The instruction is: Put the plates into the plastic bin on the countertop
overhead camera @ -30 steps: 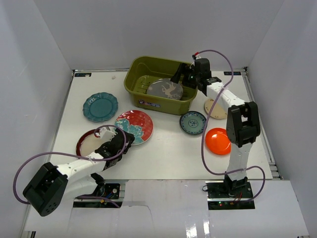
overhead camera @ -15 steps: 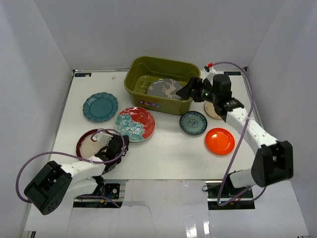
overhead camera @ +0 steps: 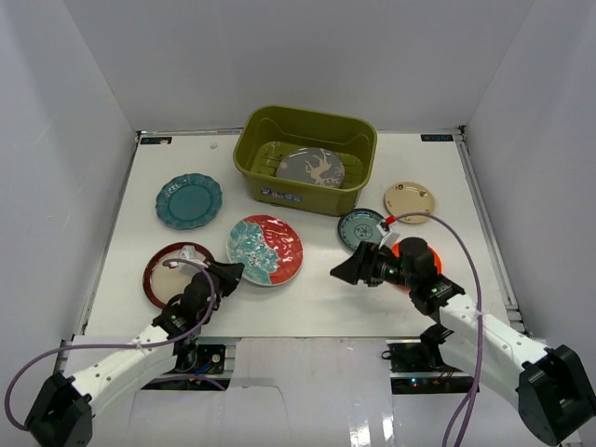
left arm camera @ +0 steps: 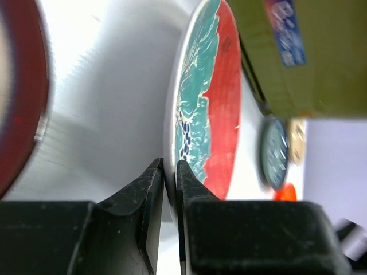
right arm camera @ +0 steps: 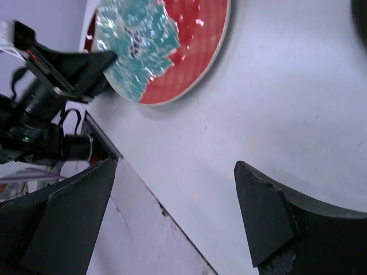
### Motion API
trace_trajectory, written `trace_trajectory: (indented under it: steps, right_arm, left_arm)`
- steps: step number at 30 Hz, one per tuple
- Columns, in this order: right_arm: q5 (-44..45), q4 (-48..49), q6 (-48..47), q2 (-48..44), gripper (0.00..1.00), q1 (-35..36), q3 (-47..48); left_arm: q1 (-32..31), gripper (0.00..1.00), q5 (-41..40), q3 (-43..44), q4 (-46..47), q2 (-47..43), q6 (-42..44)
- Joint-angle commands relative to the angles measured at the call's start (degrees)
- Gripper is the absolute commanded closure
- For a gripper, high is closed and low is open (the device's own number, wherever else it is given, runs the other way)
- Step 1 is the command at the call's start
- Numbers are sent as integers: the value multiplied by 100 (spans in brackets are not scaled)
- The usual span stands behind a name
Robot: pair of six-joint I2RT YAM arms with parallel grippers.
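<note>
Plates (overhead camera: 265, 249), seven in all: six loose on the countertop (overhead camera: 317, 289), one inside the plastic bin (overhead camera: 326, 198).

Countertop: flat, white, thin metal edge, closed in by white walls (overhead camera: 74, 140).

Plastic bin: olive green, rounded corners, at the far middle of the countertop, dark blue label (overhead camera: 279, 194) on the near wall.

Red-and-teal floral plate (overhead camera: 272, 244): near the middle, in front of the bin and apart from it. Near-left rim pinched by the left gripper (overhead camera: 233, 271). Seen from the left wrist: floral plate (left arm camera: 209, 114) edge-on, left gripper (left arm camera: 169, 172) with both black fingertips pressed close on either side of that rim. Lifted or resting on the surface: cannot tell.

Dark-red-rimmed cream plate (overhead camera: 160, 276): left of the floral one, just beside the left gripper, partly crossed by a cable (overhead camera: 186, 264).

Teal scalloped plate (overhead camera: 189, 200): far left, flat, well apart from the rest.

Grey deer plate (overhead camera: 311, 168): inside the bin, on its floor, toward the right half.

Orange plate (overhead camera: 399, 248): right side, mostly hidden under the right wrist.

Small teal patterned plate (overhead camera: 361, 227): between the bin and the right gripper.

Small beige plate (overhead camera: 409, 201): right of the bin, flat.

Right gripper (overhead camera: 343, 272): fingers spread wide, nothing between them, above bare countertop between the floral plate and the small teal one. Same wide gap in the right wrist view (right arm camera: 175, 172).
</note>
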Motion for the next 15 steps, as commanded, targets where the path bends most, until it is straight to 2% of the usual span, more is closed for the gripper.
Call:
trace_trajectory:
  steps: [1, 6, 10, 15]
  right_arm:
    - [224, 818, 607, 118, 10, 396, -351]
    - [391, 1363, 669, 758, 10, 617, -457]
    - [339, 1943, 748, 1207, 10, 617, -624]
    - [338, 2129, 679, 1735, 10, 617, -633]
  left_arm:
    - [-74, 100, 1077, -33, 140, -657, 429]
    - [-74, 100, 1799, 37, 87, -1205, 402]
    - [-74, 100, 2388, 204, 25, -1258, 429]
    - [-74, 100, 3030, 283, 279, -1249, 210]
